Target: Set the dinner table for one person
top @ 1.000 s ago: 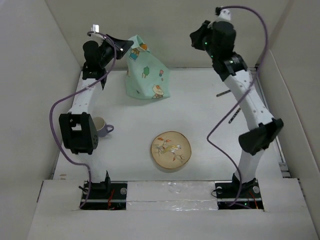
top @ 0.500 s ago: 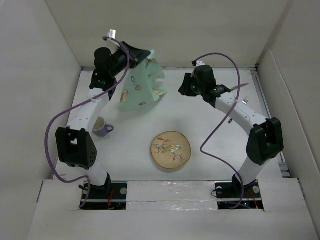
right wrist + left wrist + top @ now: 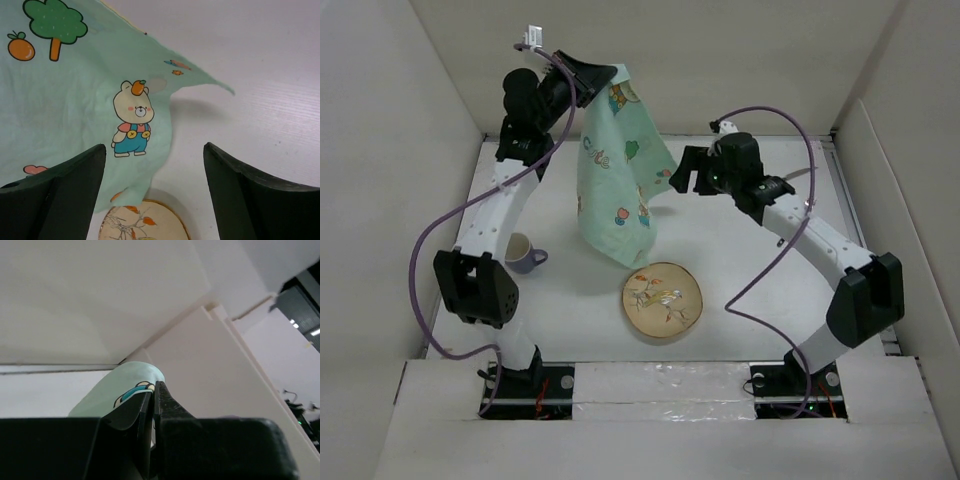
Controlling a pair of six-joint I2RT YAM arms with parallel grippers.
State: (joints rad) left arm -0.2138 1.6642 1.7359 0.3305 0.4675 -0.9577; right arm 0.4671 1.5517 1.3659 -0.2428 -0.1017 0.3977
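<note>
Now the left gripper (image 3: 603, 73), pinching a mint-green cartoon-print cloth mat (image 3: 615, 185), has hoisted it seemingly clear of the flat white dinner table (image 3: 740, 280) below; the right gripper (image 3: 154, 150), fingers wide, closes in to spread it.

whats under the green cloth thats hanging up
The cloth hangs from the left pincer over the white dinner table; its lowest corner dangles by the patterned plate. The tabletop directly behind it is covered.

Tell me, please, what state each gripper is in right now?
The left gripper is closed, holding the cloth up by a corner.
The right gripper is open, holding nothing, facing the cloth's hanging edge.
</note>
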